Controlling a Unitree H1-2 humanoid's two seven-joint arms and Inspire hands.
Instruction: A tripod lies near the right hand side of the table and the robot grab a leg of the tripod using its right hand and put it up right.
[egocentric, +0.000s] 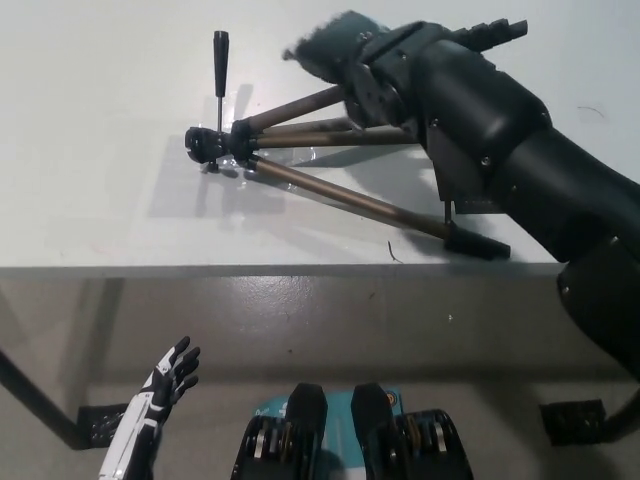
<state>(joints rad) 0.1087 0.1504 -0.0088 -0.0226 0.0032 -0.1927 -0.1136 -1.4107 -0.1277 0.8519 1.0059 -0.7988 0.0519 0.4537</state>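
Right robot hand (325, 45) blurred over tripod (330, 160) — no legible writing.

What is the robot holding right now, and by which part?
Nothing in the white left hand, open low beside the table. The black right hand is blurred over the tripod's upper leg; a grip cannot be told.

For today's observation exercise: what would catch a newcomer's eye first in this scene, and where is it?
First, the big black right arm sweeping in from the right across the table, its blurred robot hand above the tripod's upper leg. Next, the tripod lying flat with legs fanned rightward and its handle pointing away. The white left robot hand rests open at lower left, below the table edge.
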